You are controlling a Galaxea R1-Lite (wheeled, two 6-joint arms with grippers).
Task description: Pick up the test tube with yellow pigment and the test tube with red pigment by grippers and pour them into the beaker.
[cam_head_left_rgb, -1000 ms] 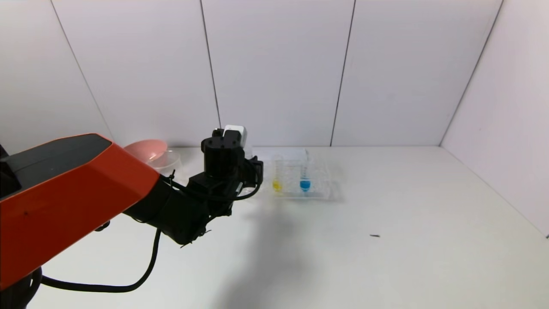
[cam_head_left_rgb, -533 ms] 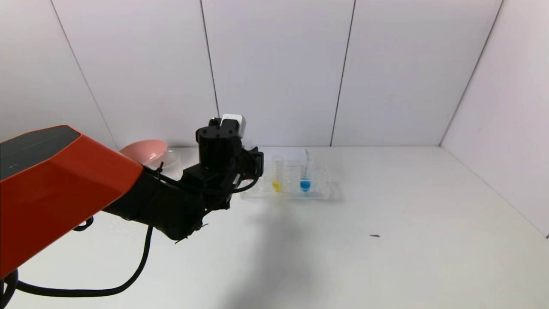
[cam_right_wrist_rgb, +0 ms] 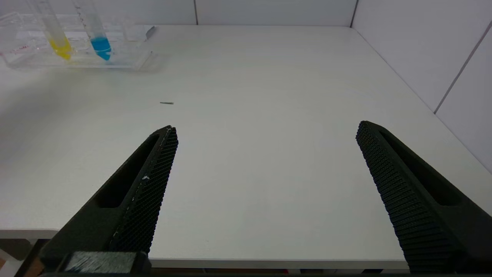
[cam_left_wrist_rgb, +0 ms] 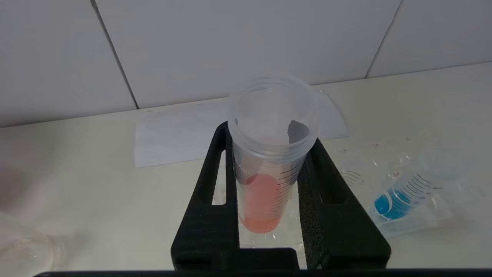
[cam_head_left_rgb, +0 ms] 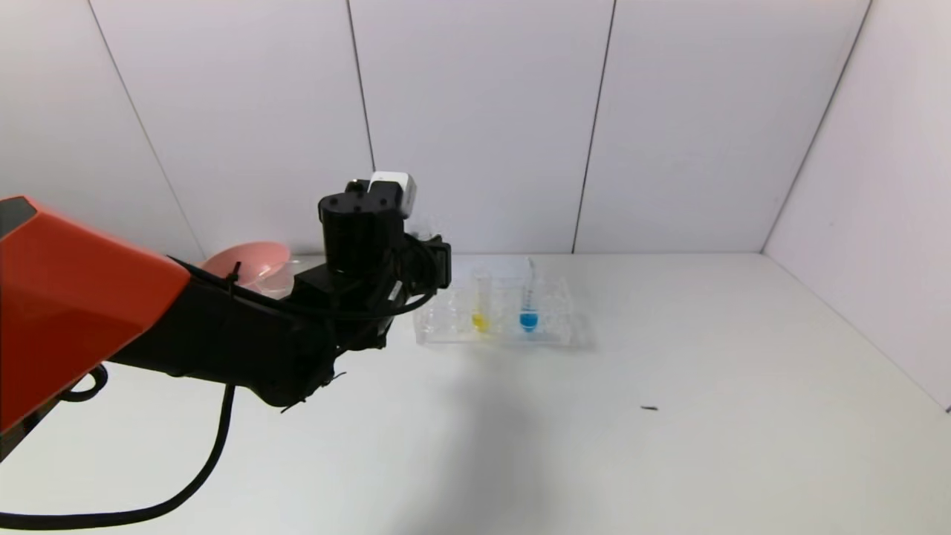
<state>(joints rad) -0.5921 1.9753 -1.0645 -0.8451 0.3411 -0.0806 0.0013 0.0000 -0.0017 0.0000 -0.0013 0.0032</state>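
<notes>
Left gripper (cam_left_wrist_rgb: 269,192): clenched on the test tube with red pigment (cam_left_wrist_rgb: 265,181), tube upright, mouth up.
Beaker (cam_head_left_rgb: 286,276): near table's back-left corner, beside the lifted tube.
Right gripper (cam_right_wrist_rgb: 265,184): spread, empty, front edge.
Test tube with yellow pigment (cam_head_left_rgb: 481,301): racked, back edge.

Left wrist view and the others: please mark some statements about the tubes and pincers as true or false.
1. The left pincer is shut on the test tube with red pigment. True.
2. The test tube with yellow pigment lies flat on the table. False: it stands in the clear rack.
3. The right pincer is open and holds nothing. True.
4. The blue-liquid tube is in the right pincer. False: it stands in the rack beside the yellow one.
</notes>
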